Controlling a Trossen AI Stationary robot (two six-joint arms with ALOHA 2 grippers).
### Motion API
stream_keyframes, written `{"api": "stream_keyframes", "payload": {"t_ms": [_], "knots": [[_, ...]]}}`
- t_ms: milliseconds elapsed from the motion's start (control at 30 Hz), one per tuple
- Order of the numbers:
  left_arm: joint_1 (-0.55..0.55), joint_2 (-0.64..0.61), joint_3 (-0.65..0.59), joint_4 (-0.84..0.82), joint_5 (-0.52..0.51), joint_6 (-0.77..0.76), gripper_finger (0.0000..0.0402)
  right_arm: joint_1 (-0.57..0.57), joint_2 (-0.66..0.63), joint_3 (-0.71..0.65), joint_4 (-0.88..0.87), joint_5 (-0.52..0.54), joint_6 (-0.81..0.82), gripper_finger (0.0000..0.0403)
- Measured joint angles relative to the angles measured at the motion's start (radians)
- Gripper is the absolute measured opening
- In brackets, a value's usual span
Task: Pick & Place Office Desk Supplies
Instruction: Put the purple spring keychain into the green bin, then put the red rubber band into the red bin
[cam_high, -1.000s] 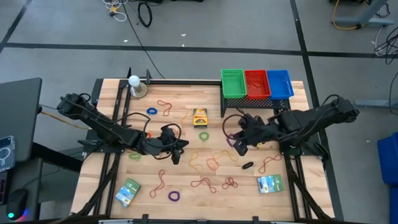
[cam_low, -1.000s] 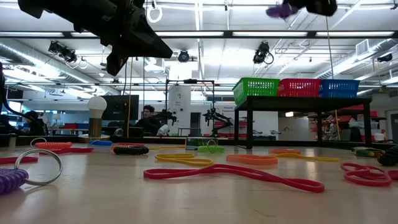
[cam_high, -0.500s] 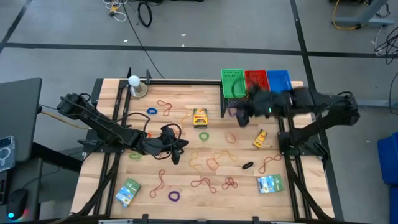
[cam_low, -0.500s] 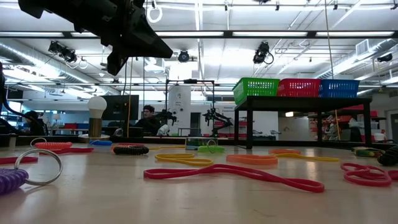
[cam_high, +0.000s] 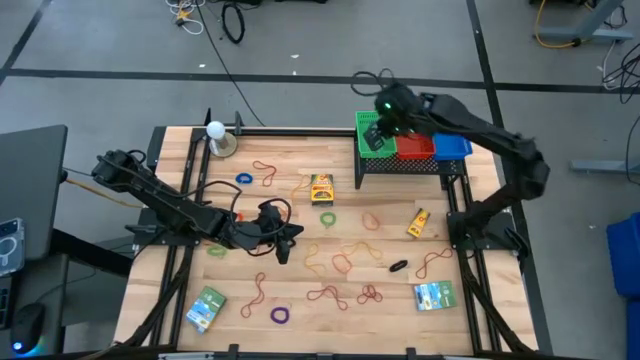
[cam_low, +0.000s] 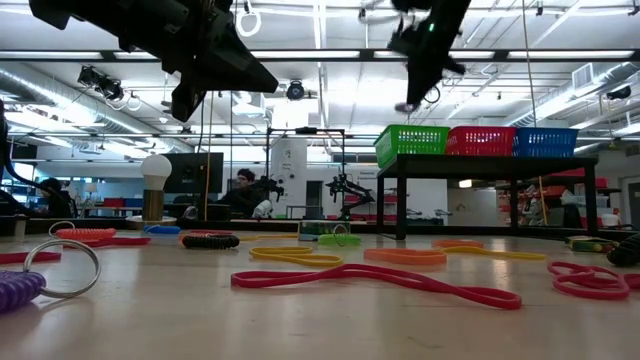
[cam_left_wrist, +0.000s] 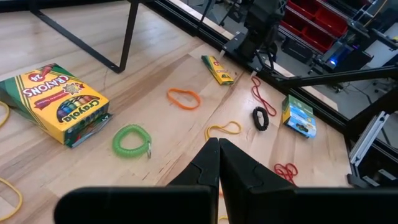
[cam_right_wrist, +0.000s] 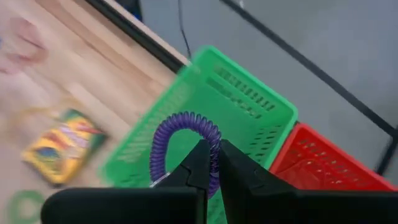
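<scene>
My right gripper (cam_high: 380, 120) is above the green basket (cam_high: 372, 140) at the table's far side, shut on a purple spiral ring (cam_right_wrist: 180, 121). My left gripper (cam_high: 284, 242) hangs shut over the middle of the table and touches nothing. Lying flat on the wood are a yellow crayon box (cam_high: 321, 188), a green spiral ring (cam_left_wrist: 132, 140), an orange band (cam_left_wrist: 184, 98), a smaller yellow crayon box, a black ring (cam_high: 398, 266), two green-blue packets (cam_high: 207, 308) (cam_high: 434, 295) and several thin rubber bands (cam_high: 328, 295). My right gripper pinches the purple spiral ring between its two fingers on one side of its loop (cam_right_wrist: 213, 155). The fingers slant down from above over the green basket (cam_right_wrist: 249, 118). The rest of the loop arches out beyond the fingertips, lifted clear of everything.
The green basket, a red basket (cam_high: 414, 138) and a blue basket (cam_high: 450, 135) stand in a row on a black rack (cam_high: 405, 165) at the far right. A white ball on a round metal base (cam_high: 216, 132) stands at the far left. People sit in the room beyond the table (cam_low: 238, 185).
My right gripper has swung from high over the table's right middle toward the far edge and up over the green basket, tipping further down, with the purple ring still in its shut fingers.
</scene>
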Motion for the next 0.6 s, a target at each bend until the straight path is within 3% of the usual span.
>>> {"api": "stream_keyframes", "payload": {"t_ms": [367,600], "knots": [[0.0,0.0,0.0,0.001,0.0,-0.001,0.0007,-0.083,0.174,0.0,0.006,-0.046,-0.107,0.003],[0.0,0.0,0.0,0.002,0.0,0.0,0.0007,-0.087,0.183,0.0,0.02,-0.023,-0.103,0.0095]]}}
